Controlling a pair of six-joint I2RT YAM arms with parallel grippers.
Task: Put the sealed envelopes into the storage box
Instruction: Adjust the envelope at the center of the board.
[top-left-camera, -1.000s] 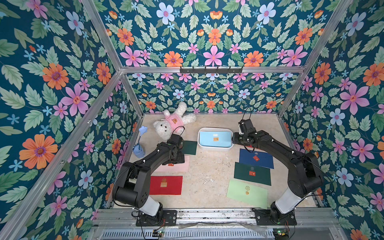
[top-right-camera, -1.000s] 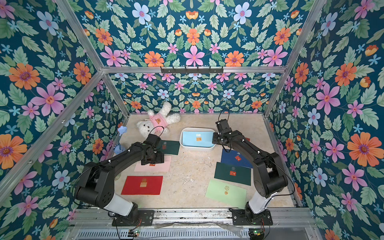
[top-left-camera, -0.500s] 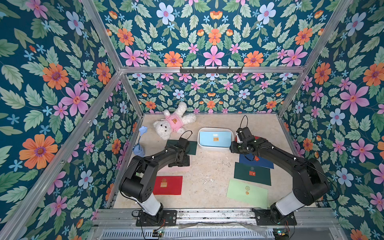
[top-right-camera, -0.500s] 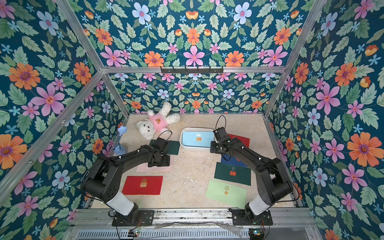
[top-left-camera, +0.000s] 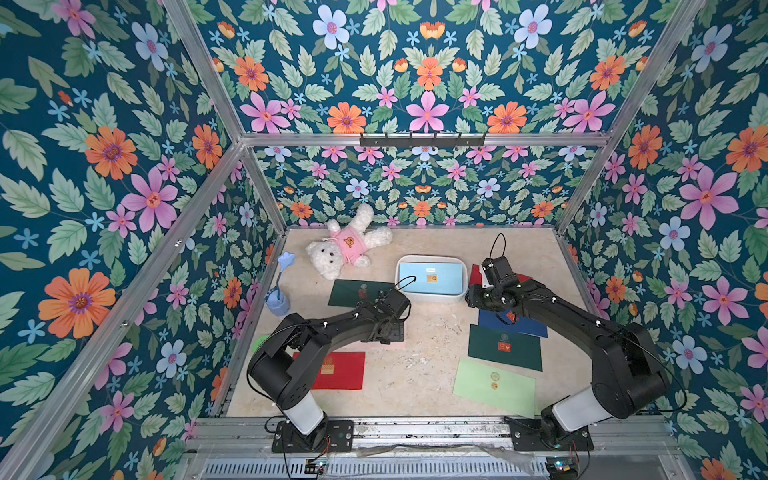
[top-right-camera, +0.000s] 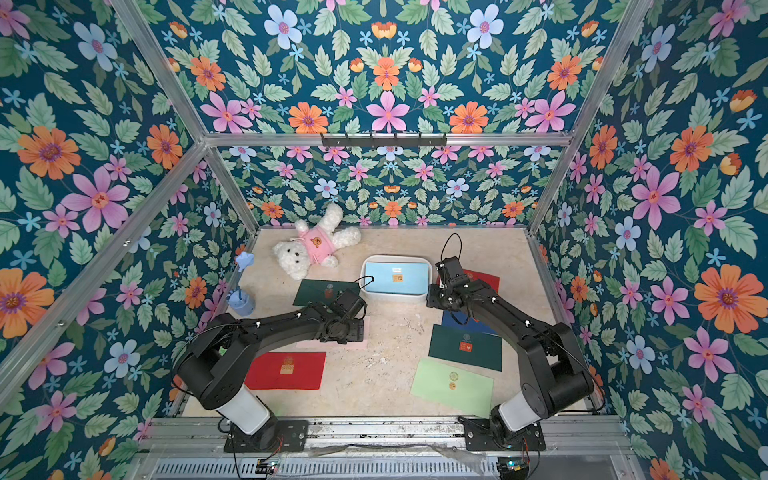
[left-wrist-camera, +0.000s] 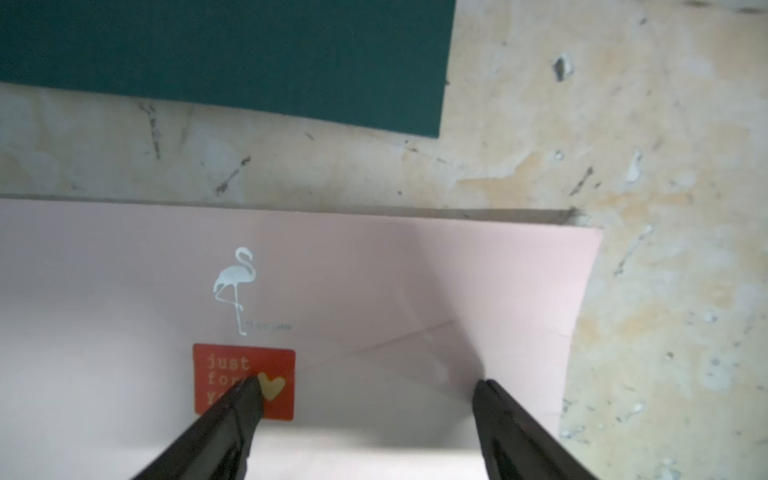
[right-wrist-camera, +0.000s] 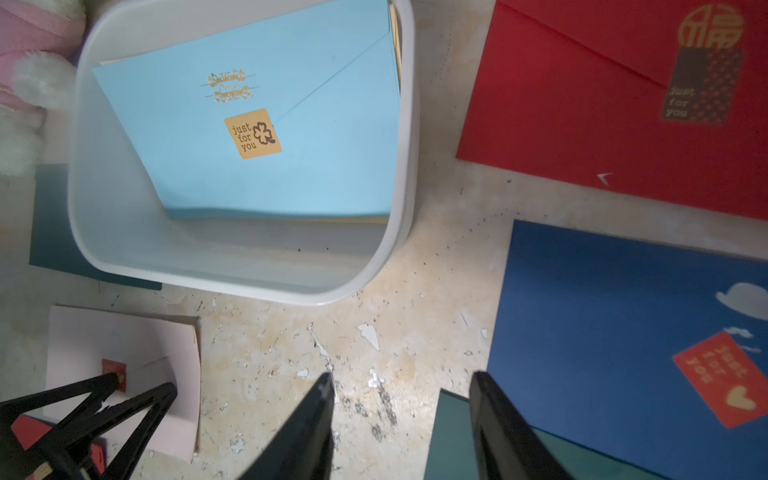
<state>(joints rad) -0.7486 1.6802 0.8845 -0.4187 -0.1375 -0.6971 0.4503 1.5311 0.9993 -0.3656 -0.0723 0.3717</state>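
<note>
While the left fingers (left-wrist-camera: 249, 399) stand wide open over the pink envelope (left-wrist-camera: 374, 291), they hold nothing. One tip covers part of its red sticker (left-wrist-camera: 232, 361), which reads "just for…" plus a heart, under a silver flamingo print. Right fingers (right-wrist-camera: 322, 395) about half open, empty, above bare table (right-wrist-camera: 374, 316) between storage box (right-wrist-camera: 405, 124) and navy envelope (right-wrist-camera: 602, 299). Box sits far centre. Light blue envelope (right-wrist-camera: 291, 178) lies on top inside, orange clover sticker (right-wrist-camera: 252, 134) reading "just for you". Red envelope (right-wrist-camera: 582, 124) right of box: gold character, "just for you". Dark green envelope (top-left-camera: 361, 293) at box's left. Teddy bear (top-left-camera: 340, 249) far left.
</note>
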